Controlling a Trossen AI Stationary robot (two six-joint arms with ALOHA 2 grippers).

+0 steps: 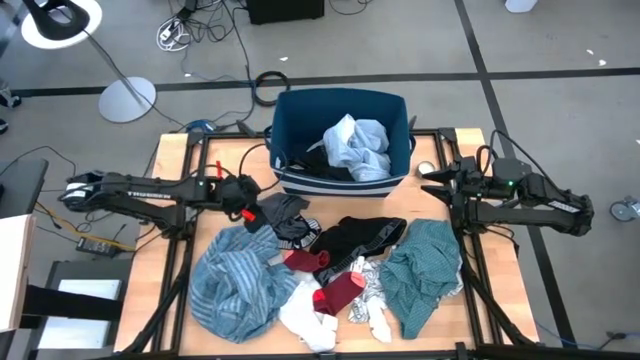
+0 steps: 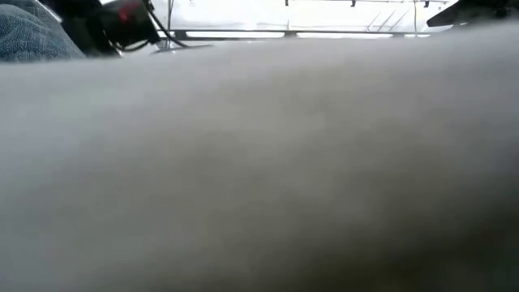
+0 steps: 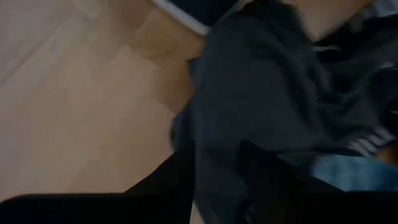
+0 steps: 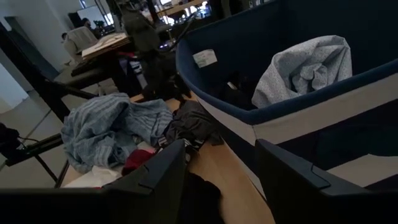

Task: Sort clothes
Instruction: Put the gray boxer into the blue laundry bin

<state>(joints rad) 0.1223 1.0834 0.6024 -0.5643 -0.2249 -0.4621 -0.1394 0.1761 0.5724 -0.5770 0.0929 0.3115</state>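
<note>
A heap of clothes lies on the near half of the wooden table: a blue striped garment (image 1: 235, 280), a black one (image 1: 360, 238), dark red ones (image 1: 340, 290), white ones (image 1: 305, 318) and a teal green one (image 1: 420, 270). A dark grey garment (image 1: 283, 210) lies at the heap's far left, just in front of the bin. My left gripper (image 1: 258, 210) is part open over it. My right gripper (image 1: 432, 180) is open and empty beside the bin's right end. A light blue garment (image 1: 355, 148) lies inside the bin. My left gripper has its two fingers apart over the dark grey garment's left edge (image 3: 217, 177). The fingers come in low from the table's left. The cloth is bunched, and I cannot tell how many layers there are. The rest of the garment (image 3: 267, 93) spreads away from the fingers toward the heap.
The dark blue bin with white stripes (image 1: 300, 180) stands at the table's far middle. Bare wood (image 1: 190, 200) shows left of the heap. The low view is blocked by pale cloth (image 2: 259, 162) right at the camera. People sit at desks in the room beyond (image 4: 81, 37).
</note>
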